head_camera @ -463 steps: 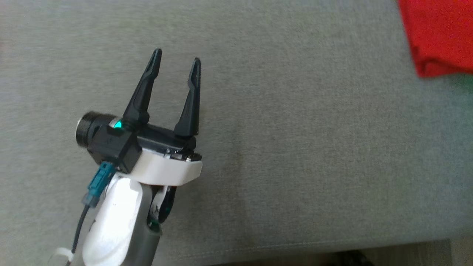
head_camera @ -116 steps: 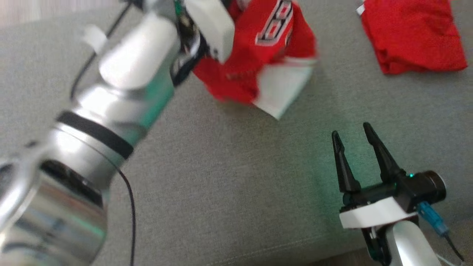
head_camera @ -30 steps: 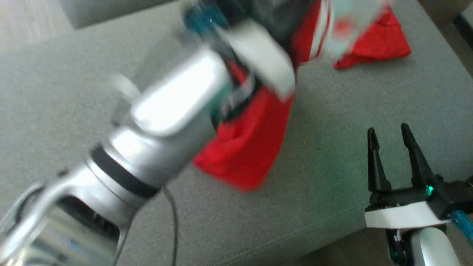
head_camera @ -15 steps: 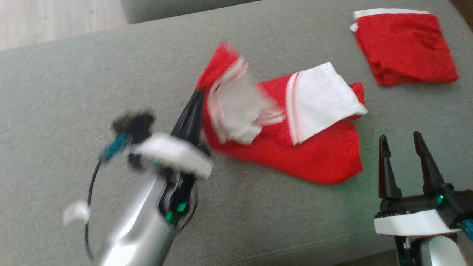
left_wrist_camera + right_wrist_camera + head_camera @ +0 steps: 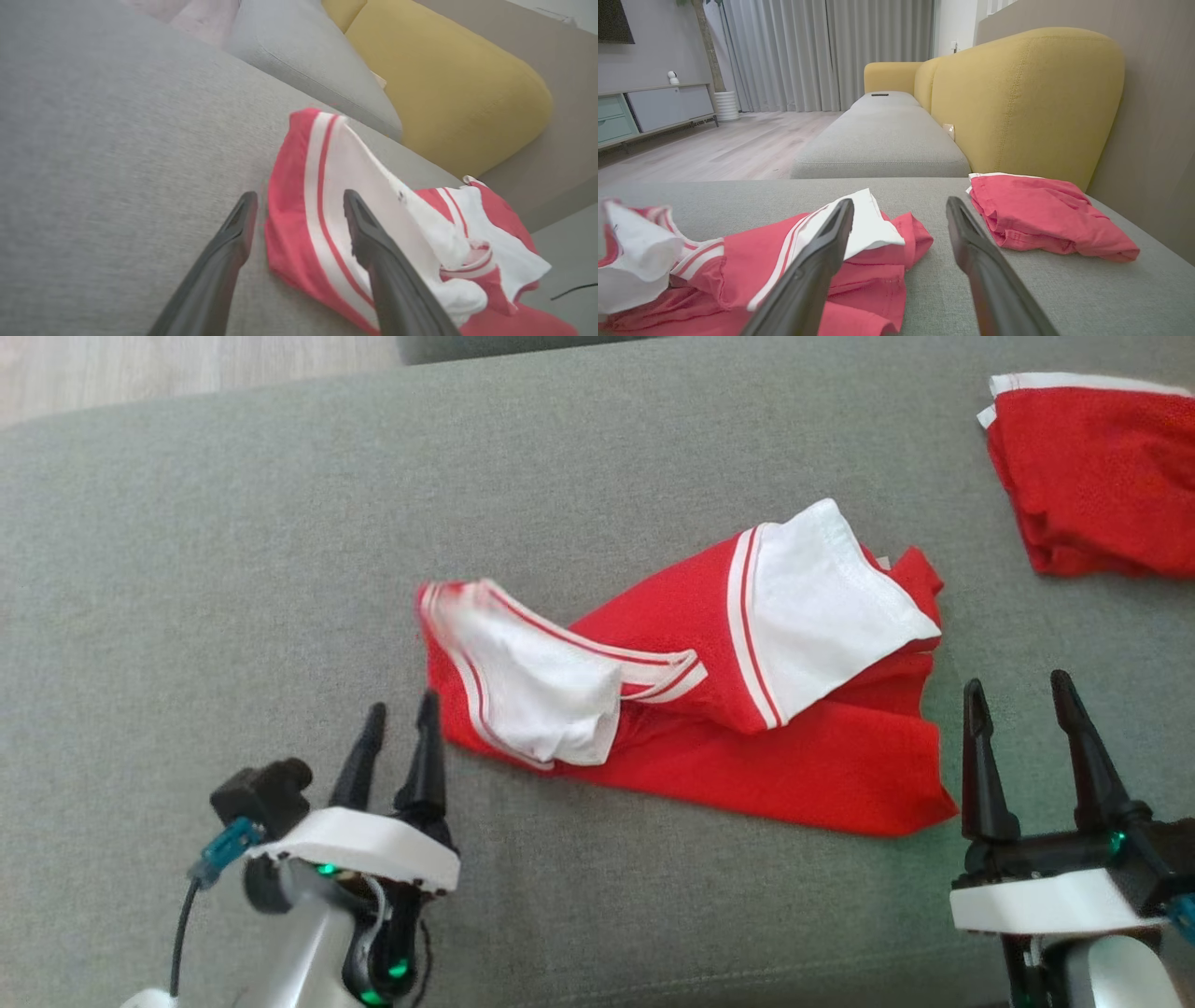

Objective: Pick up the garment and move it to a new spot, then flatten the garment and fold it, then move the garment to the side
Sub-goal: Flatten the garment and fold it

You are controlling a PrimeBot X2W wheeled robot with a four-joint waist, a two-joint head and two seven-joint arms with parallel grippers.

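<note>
- The red-and-white garment (image 5: 747,728) lies rumpled on the grey sofa seat (image 5: 233,523), nearer its front edge, not yet flattened.
- The left tool (image 5: 402,703), wide open and empty, sits just beside the garment's left corner. The right tool (image 5: 1017,681), also wide open and empty, sits near its right corner.
- The likely next step is flattening, with the left tool alone pinching the left end.

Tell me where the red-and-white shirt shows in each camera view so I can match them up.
Head view: shirt centre, slightly right, crumpled on the grey seat.
Left wrist view: shirt lower right, running off the bottom edge.
Right wrist view: shirt lower left, cut by the left and bottom edges.
Shared landmark: the grey seat under it in all three. The yellow backrest stands behind in both wrist views.
</note>
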